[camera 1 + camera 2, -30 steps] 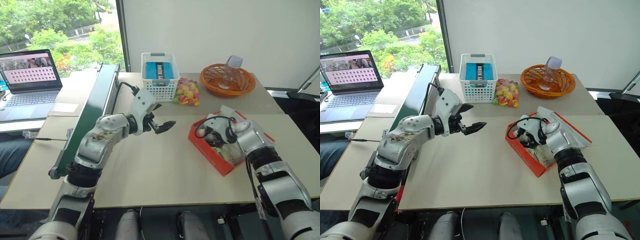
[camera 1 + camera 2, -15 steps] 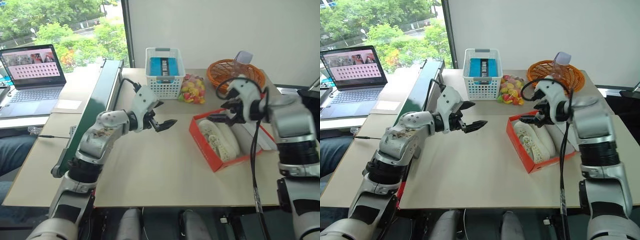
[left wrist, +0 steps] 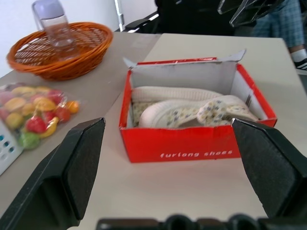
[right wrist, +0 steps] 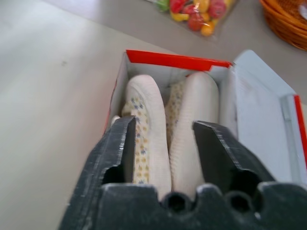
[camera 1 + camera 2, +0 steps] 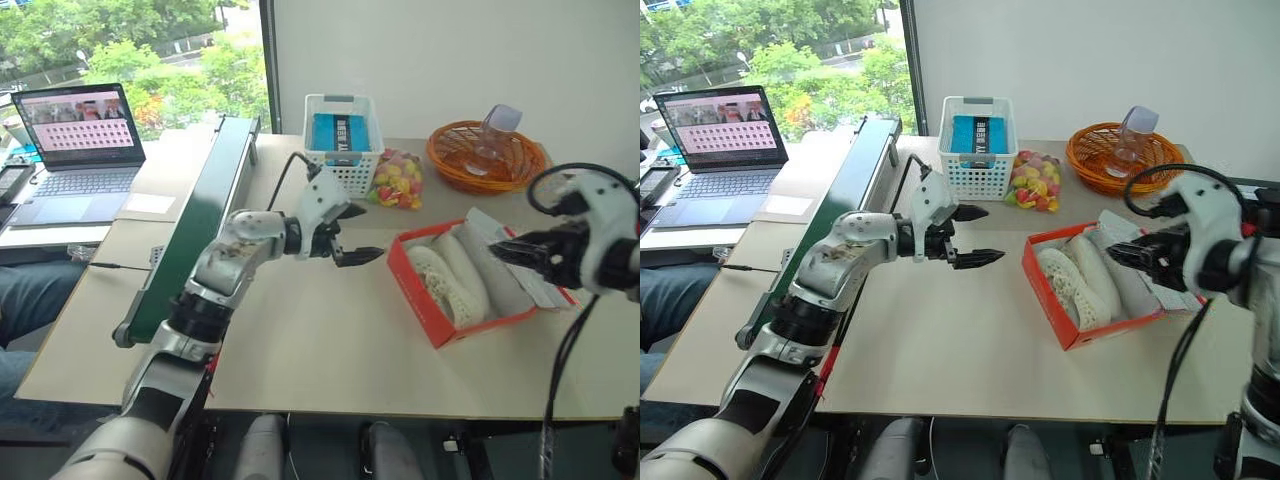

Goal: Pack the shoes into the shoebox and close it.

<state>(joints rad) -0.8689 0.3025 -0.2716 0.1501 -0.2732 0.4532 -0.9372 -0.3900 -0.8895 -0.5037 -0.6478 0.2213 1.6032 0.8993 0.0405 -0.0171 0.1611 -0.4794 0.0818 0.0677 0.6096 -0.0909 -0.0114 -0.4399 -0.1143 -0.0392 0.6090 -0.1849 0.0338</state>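
Already both shoes [image 5: 1077, 283] are lying side by side inside the shoebox [image 5: 1055, 318], which is sitting open on the surface [image 5: 940, 340] toward the robot's right, just in front of the bag of candies [image 5: 1033, 186]. So the packing half is looking done, and what is remaining, by my reckoning, is swinging the lid [image 5: 530, 275] over and pressing it shut; it is lying flat on the far right side of the box, white inside up.

The left hand [image 5: 970, 236] is hanging above the surface just beside the box's left wall, its fingers spread wide and gripping nothing. The right hand [image 5: 515, 251] is hovering over the lid side of the box, also carrying nothing; its fingers are standing partly apart in its wrist view, with the shoes showing between them.

From the head views the orange basket [image 5: 486, 155] with its bottle [image 5: 496, 125], the white mesh basket [image 5: 979, 145], the laptop [image 5: 718, 140] and the green board [image 5: 198, 225] are all showing. The left wrist view is giving the box's red front wall with its white lettering [image 3: 197, 154] and the shoes' speckled insoles. The right wrist view is looking down the shoes lengthwise and is showing the hinge edge where the lid is meeting the box.
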